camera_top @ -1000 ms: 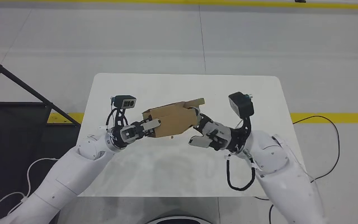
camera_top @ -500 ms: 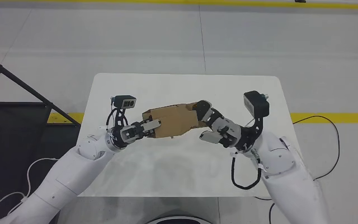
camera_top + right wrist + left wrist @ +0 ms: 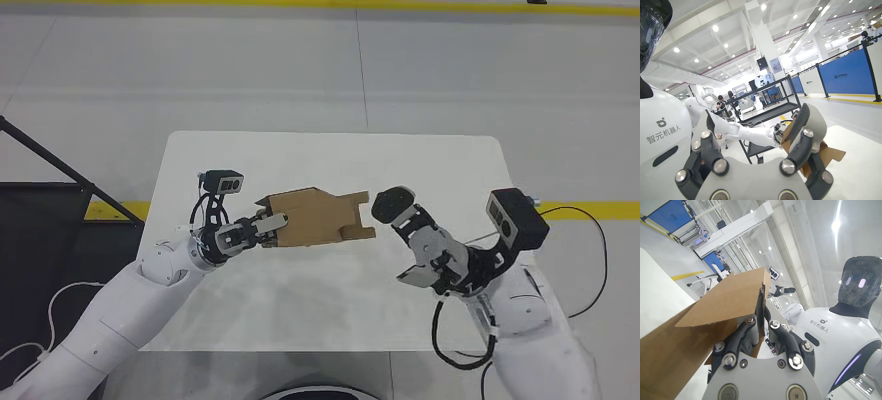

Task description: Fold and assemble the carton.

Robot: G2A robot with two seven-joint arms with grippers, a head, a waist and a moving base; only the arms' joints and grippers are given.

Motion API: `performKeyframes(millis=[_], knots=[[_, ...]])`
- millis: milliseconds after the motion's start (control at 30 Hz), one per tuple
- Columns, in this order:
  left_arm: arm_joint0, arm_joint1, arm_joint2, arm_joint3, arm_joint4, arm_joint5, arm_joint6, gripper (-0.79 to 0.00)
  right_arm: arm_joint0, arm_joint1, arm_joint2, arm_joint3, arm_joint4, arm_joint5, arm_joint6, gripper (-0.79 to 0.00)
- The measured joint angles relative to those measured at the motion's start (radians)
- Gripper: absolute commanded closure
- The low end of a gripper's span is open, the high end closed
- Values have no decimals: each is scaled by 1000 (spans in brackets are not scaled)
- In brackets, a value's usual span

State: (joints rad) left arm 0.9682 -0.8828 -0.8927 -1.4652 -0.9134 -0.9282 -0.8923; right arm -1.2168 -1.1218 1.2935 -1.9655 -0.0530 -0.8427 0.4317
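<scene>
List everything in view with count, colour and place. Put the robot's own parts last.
carton: one, brown cardboard, partly folded, over the middle of the table
table: one, white, under both arms
rack: one, black, on the floor beside the table on the left arm's side
floor lines: two, yellow, one showing on both sides of the table, one at the far edge of the top view
left gripper: one, black and white, shut on one end of the carton
right gripper: one, black and white, open, off the carton's other end, not touching it
</scene>
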Motion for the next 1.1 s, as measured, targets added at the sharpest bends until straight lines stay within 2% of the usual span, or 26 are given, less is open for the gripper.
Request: performKeyframes(millis=[300,500,700,1100], knots=[[0,0,0,0,0,0,0,0,-39,-1,43,53,-74,108,-70,-785],[0,0,0,0,0,0,0,0,-31,3,35,130,-10,163,6,-785],[0,0,0,0,0,0,0,0,15,2,-13,168,48,178,100,-785],[0,0,0,0,0,0,0,0,63,-1,-69,178,146,116,182,-785]])
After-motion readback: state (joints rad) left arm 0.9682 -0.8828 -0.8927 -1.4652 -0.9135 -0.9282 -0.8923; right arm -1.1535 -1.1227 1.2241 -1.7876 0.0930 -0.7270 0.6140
